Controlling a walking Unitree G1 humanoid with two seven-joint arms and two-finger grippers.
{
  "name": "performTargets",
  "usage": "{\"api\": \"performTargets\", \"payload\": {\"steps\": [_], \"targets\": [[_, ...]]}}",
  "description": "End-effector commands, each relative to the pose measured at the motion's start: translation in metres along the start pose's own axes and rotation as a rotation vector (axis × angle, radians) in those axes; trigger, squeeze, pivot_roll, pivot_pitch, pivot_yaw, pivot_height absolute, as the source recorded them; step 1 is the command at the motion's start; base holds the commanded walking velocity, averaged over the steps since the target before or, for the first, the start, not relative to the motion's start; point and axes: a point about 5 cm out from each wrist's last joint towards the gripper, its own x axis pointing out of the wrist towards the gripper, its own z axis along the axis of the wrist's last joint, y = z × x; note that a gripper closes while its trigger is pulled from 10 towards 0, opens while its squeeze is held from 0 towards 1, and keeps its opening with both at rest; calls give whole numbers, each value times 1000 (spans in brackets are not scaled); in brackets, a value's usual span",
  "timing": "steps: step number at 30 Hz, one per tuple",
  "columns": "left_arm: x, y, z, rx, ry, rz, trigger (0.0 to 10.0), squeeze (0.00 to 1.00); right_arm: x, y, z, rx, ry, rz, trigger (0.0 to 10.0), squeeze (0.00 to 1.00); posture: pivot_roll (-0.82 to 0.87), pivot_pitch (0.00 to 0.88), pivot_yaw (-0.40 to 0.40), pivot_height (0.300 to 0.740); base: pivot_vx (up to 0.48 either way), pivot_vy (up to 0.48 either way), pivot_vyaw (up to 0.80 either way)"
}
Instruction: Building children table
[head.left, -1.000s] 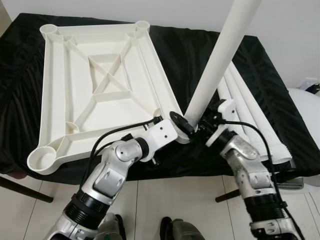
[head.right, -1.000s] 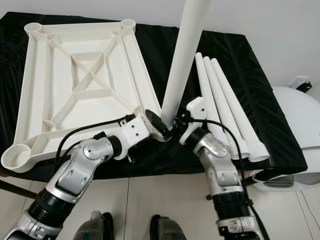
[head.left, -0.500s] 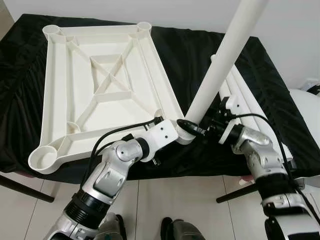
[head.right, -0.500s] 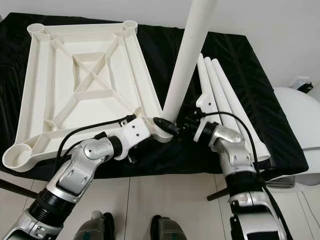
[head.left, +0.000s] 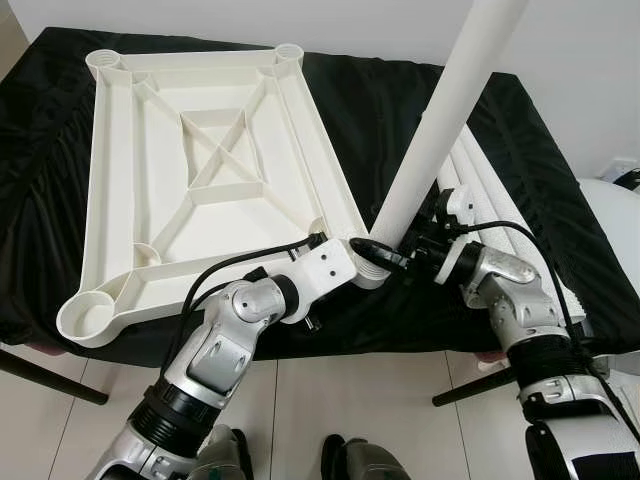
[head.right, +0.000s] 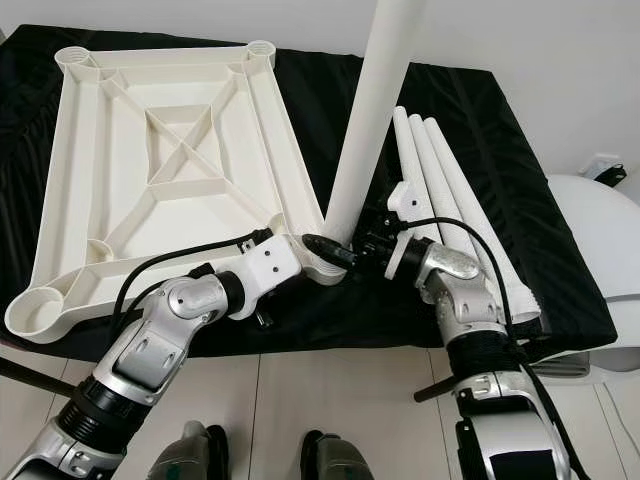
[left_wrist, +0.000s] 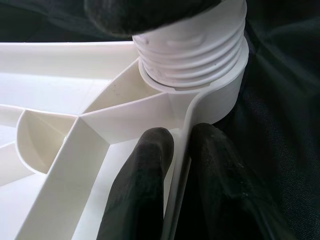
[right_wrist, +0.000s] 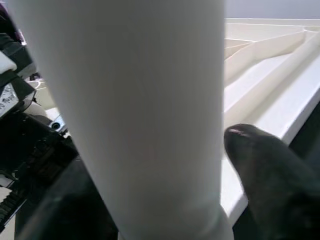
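- Two grippers meet at the near right corner of the white tabletop (head.left: 190, 170), which lies upside down on a black cloth (head.left: 400, 110). A tall white leg (head.left: 440, 130) stands in that corner. In the left eye view, the right gripper (head.left: 400, 262) is at the leg's bottom.
- In the right eye view, three spare legs (head.right: 450, 200) lie just right of the tabletop.
- In the left wrist view, the left gripper (left_wrist: 181, 150) pinches the tabletop's edge under the leg's screw rings.
- In the right wrist view, one black finger (right_wrist: 270, 165) touches the leg. I cannot tell if the grip is tight.

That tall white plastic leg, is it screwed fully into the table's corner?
Not fully: the white plastic leg shows bare thread rings above the corner socket.
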Motion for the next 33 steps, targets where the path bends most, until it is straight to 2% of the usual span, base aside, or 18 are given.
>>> {"api": "performTargets", "payload": {"steps": [1, 12, 13, 14, 28, 33], "targets": [[2, 0, 3, 20, -12, 13, 10000, 0, -2, -1, -3, 12, -9, 7, 0, 0, -48, 117, -53, 740, 0, 0, 0], [2, 3, 3, 33, -10, 12, 10000, 0, -4, -3, -4, 7, -9, -1, 0, 0, -51, 109, -49, 740, 0, 0, 0], [2, 4, 2, 33, -10, 13, 10000, 0, -5, -2, -5, 1, -9, -15, 8510, 0, -54, 104, -50, 740, 0, 0, 0], [2, 4, 2, 33, -9, 15, 10000, 0, -5, -1, -5, -3, -9, -34, 10000, 0, -59, 103, -47, 740, 0, 0, 0], [3, 5, 0, 29, -5, 11, 10000, 0, -3, 13, -7, -2, -70, -149, 10000, 0, -69, 109, -41, 740, 0, 0, 0], [2, 4, -2, 25, 1, 8, 10000, 0, -2, 24, -6, -19, -96, -252, 10000, 0, -71, 112, -37, 740, 0, 0, 0]]}}
